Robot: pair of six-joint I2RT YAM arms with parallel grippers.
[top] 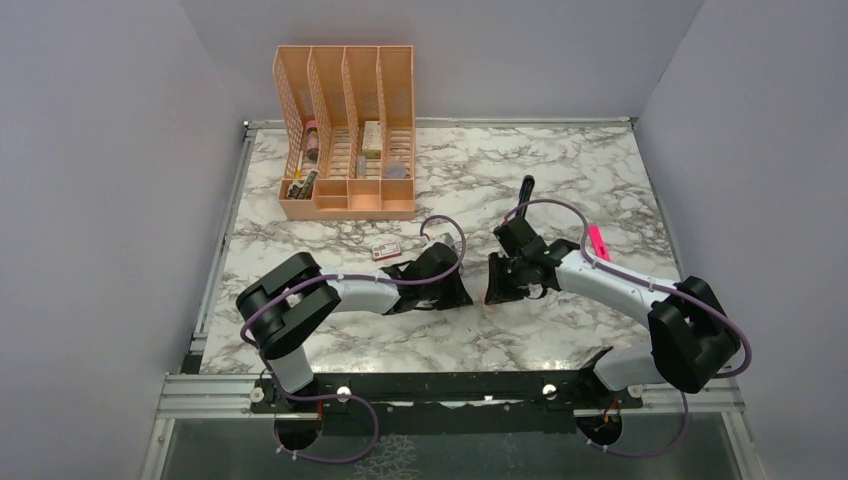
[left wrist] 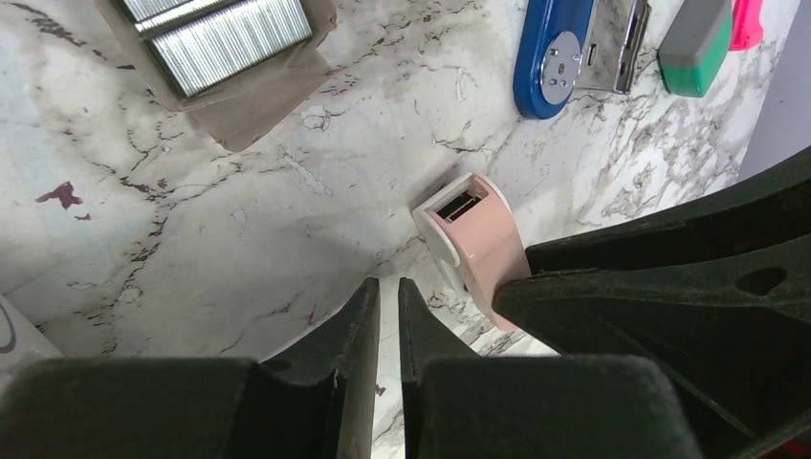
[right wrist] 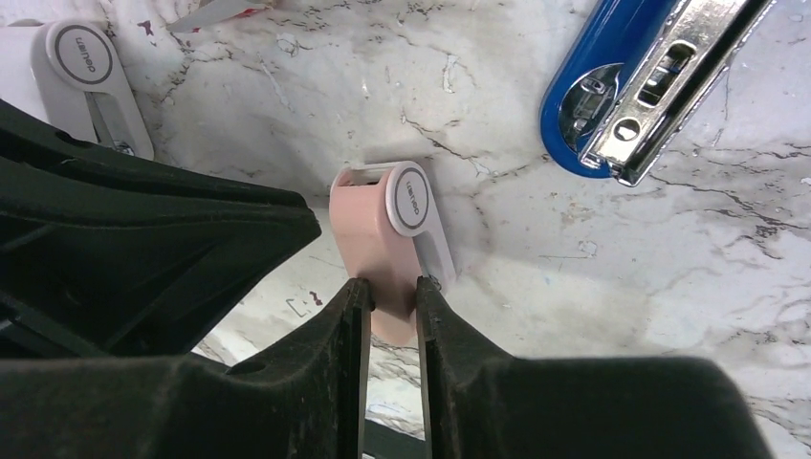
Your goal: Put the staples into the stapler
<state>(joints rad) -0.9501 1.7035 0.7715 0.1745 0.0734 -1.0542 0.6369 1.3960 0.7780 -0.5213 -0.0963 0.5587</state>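
Top external view: both arms stretch low over the marbled surface (top: 600, 160), wrists almost nose to nose, and their own bulk hides the fingertips from up here.
Left fingers (left wrist: 365, 306): on the left wrist camera they're drawn nearly together, with a thin slit of marble between them and nothing in it.
Right fingers (right wrist: 354, 311): part open around the near end of the pink oval case (right wrist: 383, 225), and that end is buried between them.
Staples (left wrist: 225, 38): the box lies open on the surface with silver rows showing. The picture's top edge cuts it off. It sits well apart from the stapler.
Stapler (right wrist: 574, 96): blue, swung open, metal channel up, lying beyond the pink case without touching it. The far end runs out of shot, and whether the channel holds anything I can't tell.
Teal-and-grey block (left wrist: 693, 43): just beside the stapler, top cropped.
Highlighter (left wrist: 748, 19): nearly its whole pink length shows.
White-grey case (right wrist: 86, 72): partly behind the left arm.
Organiser (top: 345, 130): contents too small to make out.
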